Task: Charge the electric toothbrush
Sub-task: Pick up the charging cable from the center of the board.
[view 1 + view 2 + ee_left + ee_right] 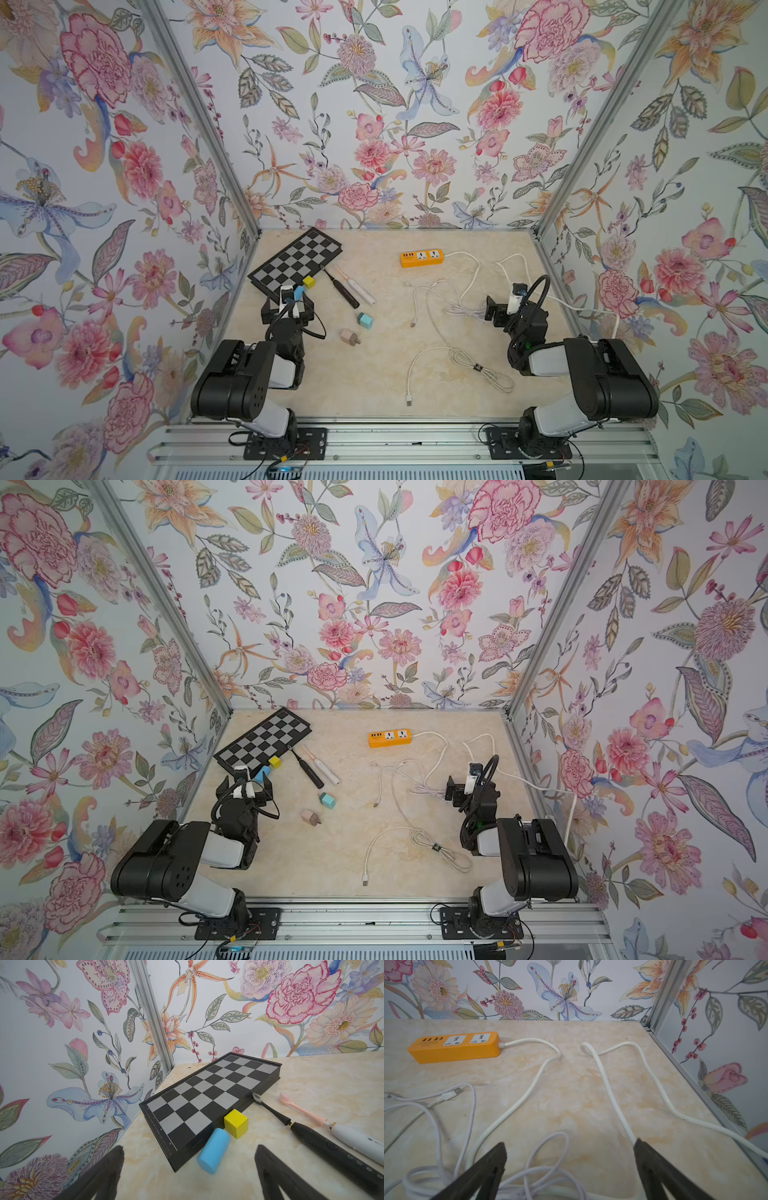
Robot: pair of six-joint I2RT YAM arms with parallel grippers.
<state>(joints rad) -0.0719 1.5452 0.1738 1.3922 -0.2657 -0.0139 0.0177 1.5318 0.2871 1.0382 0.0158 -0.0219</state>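
Toothbrush in black, judged light, stiff and slippery, is best taken across its thick handle; left pincer and right pincer are seen spread, empty.

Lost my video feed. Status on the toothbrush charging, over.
Left hand, right hand open, empty. Black toothbrush, white toothbrush flat beside chessboard, unplugged. Blue cylinder just ahead of left hand.

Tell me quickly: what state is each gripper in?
Left gripper: open, holding nothing.
Right gripper: open, holding nothing.
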